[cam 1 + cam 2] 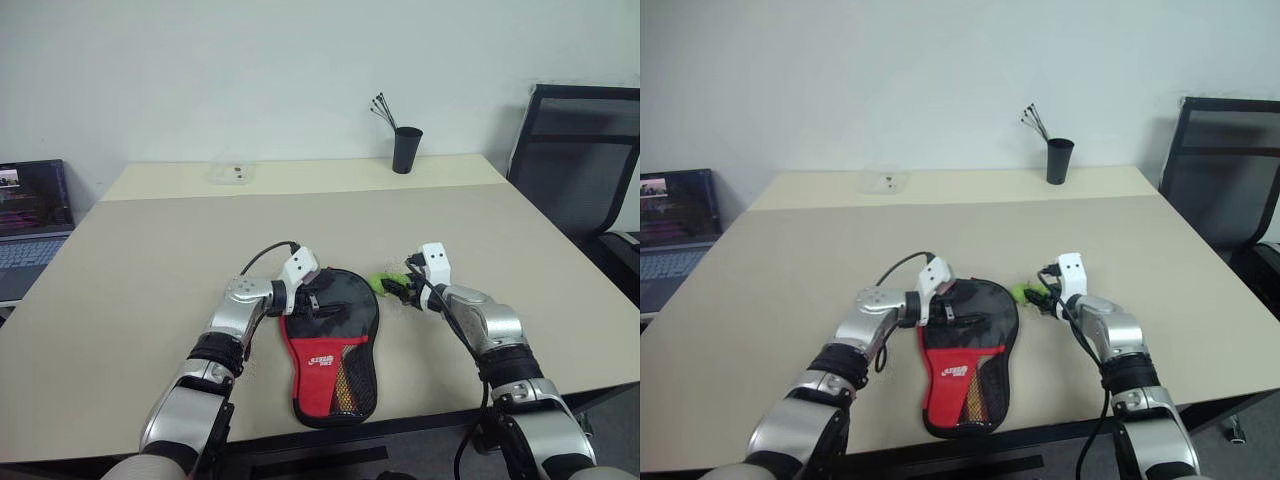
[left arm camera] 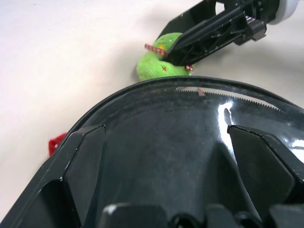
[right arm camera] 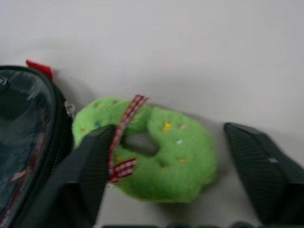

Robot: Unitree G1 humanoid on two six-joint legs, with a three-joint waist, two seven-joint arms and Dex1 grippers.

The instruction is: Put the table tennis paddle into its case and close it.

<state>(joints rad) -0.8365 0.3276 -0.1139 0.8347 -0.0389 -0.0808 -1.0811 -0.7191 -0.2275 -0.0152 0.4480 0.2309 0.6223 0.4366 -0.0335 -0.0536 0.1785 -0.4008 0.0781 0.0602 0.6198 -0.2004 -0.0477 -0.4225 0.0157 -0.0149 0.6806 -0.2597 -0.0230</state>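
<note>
Black and red fabric, the case point(image 1: 333, 345) lies flat on the worktop point(image 1: 150, 260) near its front edge; whether the paddle is inside, I cannot tell. At the case's upper left rim the left hand point(image 1: 312, 300) rests with fingers spread wide, gripping nothing. To the right, the right hand point(image 3: 171, 156) straddles a green plush ring point(image 3: 156, 152), fingers open around it. Closing there grips the toy, which sits at the zip pull
</note>
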